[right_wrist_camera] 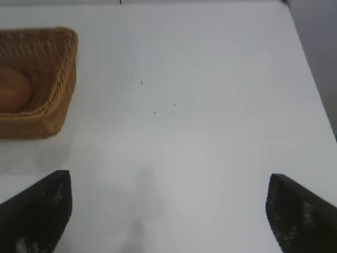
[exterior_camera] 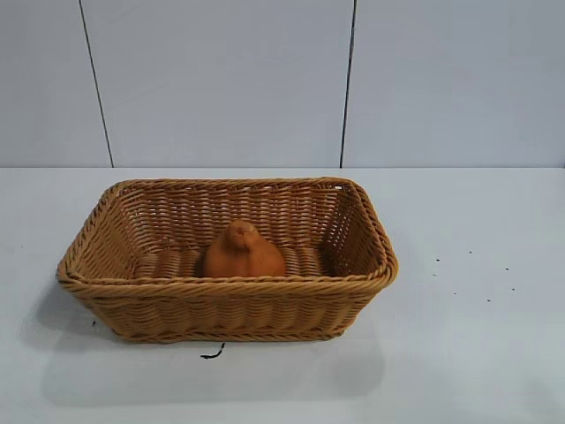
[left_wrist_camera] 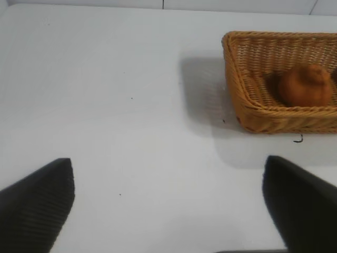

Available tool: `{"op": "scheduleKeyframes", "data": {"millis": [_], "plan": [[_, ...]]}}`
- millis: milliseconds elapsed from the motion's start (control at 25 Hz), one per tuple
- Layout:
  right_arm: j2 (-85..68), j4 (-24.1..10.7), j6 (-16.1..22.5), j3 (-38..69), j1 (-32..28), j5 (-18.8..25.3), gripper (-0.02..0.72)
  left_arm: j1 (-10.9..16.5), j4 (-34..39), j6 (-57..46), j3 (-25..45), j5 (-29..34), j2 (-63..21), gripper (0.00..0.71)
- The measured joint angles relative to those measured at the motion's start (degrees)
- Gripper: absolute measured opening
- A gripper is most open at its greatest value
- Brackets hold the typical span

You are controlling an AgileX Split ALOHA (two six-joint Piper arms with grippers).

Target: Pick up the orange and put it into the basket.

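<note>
Wicker basket [exterior_camera: 132,256] on the white surface [exterior_camera: 477,353] holds the orange [exterior_camera: 240,253], stem up. Left end effector [left_wrist_camera: 168,211] and right end effector [right_wrist_camera: 168,211] hover spread, gripping nothing, well apart from it.

A white table [exterior_camera: 477,353] fills the lower frame, flecked with small dark specks [exterior_camera: 472,274] at right. Behind, a pale panelled wall [exterior_camera: 221,79] with thin dark vertical seams [exterior_camera: 348,84].

All I see of myself is my left gripper [left_wrist_camera: 168,211] with two black wedge-shaped fingers [left_wrist_camera: 34,203] ribbed by fine ridges, and my right gripper [right_wrist_camera: 168,211], same black wedges, its fingers [right_wrist_camera: 37,213] scuffed with pale specks.
</note>
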Motion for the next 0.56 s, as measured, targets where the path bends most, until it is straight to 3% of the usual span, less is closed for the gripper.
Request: {"op": "scheduleKeyframes", "data": {"millis": [560], "plan": [[-1.55, 0.00, 0.00, 0.06, 0.00, 0.10, 0.694, 0.00, 0.00, 0.00, 0.00, 0.00, 0.00, 0.696]]}}
